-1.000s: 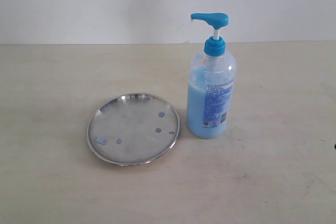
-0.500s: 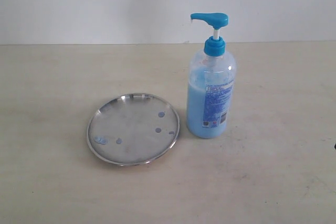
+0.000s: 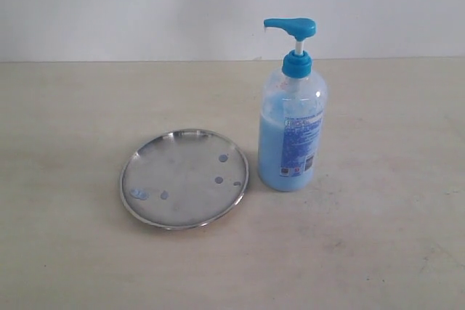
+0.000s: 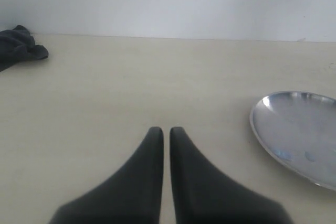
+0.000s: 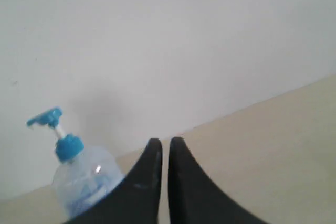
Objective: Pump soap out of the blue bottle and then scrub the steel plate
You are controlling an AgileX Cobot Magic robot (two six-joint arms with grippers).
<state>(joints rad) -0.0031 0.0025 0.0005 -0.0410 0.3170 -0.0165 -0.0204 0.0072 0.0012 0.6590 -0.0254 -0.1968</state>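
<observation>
The blue bottle stands upright on the table, its bright blue pump head raised, with light blue soap filling its lower part. Just left of it lies the steel plate, dotted with small blue soap drops. Neither gripper shows in the exterior view. My left gripper is shut and empty, with the steel plate off to its side. My right gripper is shut and empty too, and the blue bottle stands beyond its fingers, partly hidden by them.
A dark crumpled cloth lies on the table by the wall in the left wrist view. The beige table runs back to a plain white wall.
A dark sliver at the right edge of the exterior view has gone out of sight. The bottle and plate have not moved.
</observation>
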